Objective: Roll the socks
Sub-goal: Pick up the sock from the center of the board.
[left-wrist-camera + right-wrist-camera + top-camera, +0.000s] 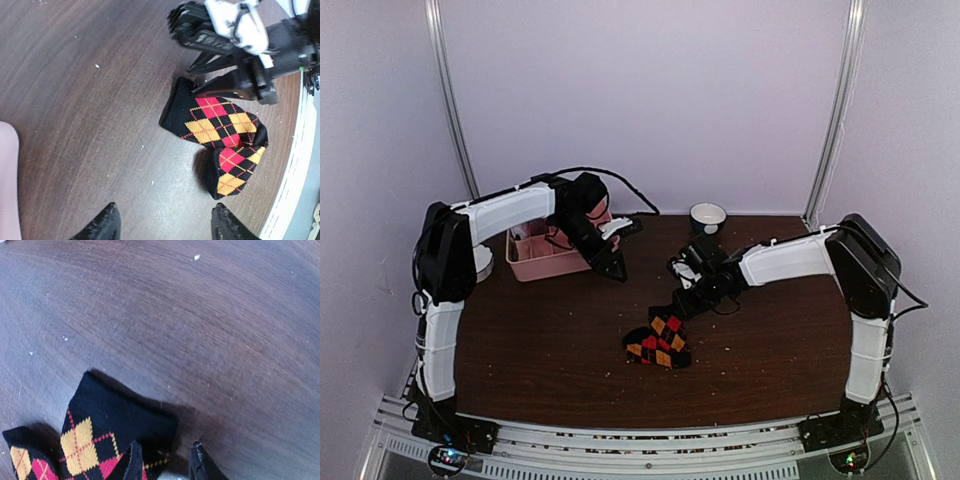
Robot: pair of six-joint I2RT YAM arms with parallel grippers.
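Lying near the middle of the dark wood surface (540, 340) is the black argyle sock (220, 130), bent into a crumpled fold, its red and yellow diamonds facing up and its plain black cuff pointing toward the far side. The right tool (165, 467) is down at that cuff: one finger rests over the fabric and the other stands just past its edge, so the jaws are partly apart astride the cuff corner, not visibly clamped on it. The left tool (165, 227) hangs well apart from the sock, spread wide and holding nothing, just beside the pink tray (535, 262). A dark cup (708, 216) stands at the far edge.
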